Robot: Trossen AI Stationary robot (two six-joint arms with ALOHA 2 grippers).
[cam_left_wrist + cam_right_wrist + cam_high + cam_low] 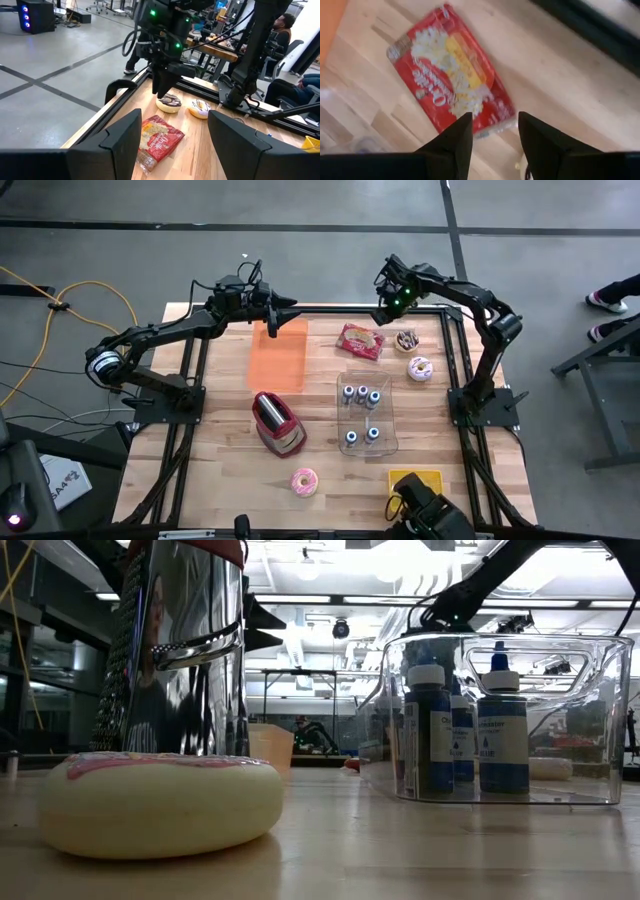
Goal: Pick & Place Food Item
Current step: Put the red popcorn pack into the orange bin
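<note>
Right gripper (381,315) hangs with jaws half-parted and empty above the snack packet (360,340) lying on the desk, which I judge my pick target; left gripper (272,328) waits, jaws wide.

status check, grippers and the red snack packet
Right gripper open, empty, above red snack packet. Left gripper open over orange tray. Packet flat, untouched. Nothing blocking.

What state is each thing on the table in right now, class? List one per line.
Left gripper: open, empty, above orange tray.
Right gripper: open, empty, above red snack packet.
Red snack packet: lying flat.
Toaster: upright.
Clear bin: upright, holding bottles.
Pink donut: flat.
</note>
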